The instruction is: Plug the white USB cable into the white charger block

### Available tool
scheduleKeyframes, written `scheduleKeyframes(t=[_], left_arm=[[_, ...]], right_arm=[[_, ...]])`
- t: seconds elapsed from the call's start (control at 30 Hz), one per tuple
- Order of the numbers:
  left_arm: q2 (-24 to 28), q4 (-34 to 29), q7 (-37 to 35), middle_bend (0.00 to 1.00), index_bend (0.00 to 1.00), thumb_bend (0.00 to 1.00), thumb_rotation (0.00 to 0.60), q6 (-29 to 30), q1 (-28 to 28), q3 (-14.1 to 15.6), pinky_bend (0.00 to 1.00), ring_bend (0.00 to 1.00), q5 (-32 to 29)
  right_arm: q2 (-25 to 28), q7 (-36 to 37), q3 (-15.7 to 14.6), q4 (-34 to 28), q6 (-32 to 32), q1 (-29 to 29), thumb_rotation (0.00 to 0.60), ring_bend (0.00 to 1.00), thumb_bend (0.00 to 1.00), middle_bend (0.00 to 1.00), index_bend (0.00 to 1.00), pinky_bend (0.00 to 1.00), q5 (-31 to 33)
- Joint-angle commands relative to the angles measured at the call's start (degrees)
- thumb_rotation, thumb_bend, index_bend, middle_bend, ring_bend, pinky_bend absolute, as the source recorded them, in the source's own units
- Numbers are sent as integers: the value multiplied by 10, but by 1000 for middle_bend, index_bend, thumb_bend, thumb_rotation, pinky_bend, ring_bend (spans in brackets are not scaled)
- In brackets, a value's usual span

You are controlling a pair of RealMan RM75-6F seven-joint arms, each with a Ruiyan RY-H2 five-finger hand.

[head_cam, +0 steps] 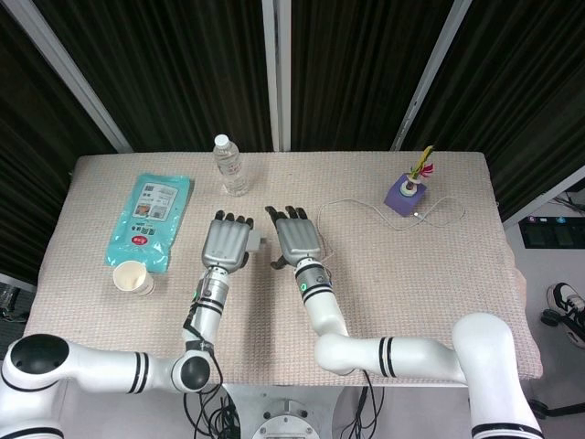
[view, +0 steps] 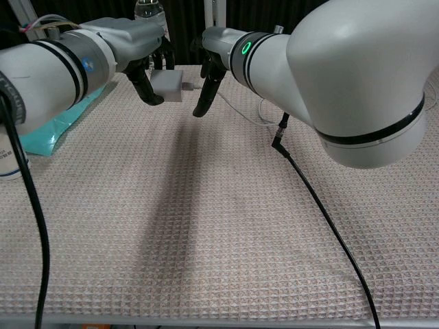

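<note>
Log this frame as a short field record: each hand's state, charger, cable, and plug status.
left hand: holds the white charger block above the table
right hand: fingers apart, holding nothing, beside the block
white USB cable: its plug meets the block's side; the rest trails across the table toward the purple holder
plug status: looks inserted, depth unclear
</note>
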Motion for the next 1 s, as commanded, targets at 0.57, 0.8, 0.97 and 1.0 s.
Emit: scheduleKeyframes(t=[0.57, 0.8, 0.97, 1.0], left_arm=[[72, -2, -146, 163, 124, 218, 600, -49, 89, 51, 102, 0, 65], [191, -66, -251, 164, 159, 211, 600, 74, 211, 110, 68, 0, 209], [260, -79, -320, 166, 170, 208, 600, 138, 294, 159, 49, 0, 290], [273, -82, -335, 167, 175, 207, 600, 153, 314, 171, 43, 0, 305]], right_arm=[[230, 28, -121, -216, 64, -153, 600, 31, 1, 165, 0, 64, -133], [377, 167, -206, -302, 97, -287, 600, 31, 138, 187, 60, 67, -316], [436, 283, -265, -295, 151, -383, 600, 31, 151, 190, 86, 67, -458], [444, 305, -276, -290, 165, -405, 600, 31, 151, 192, 88, 67, -482]])
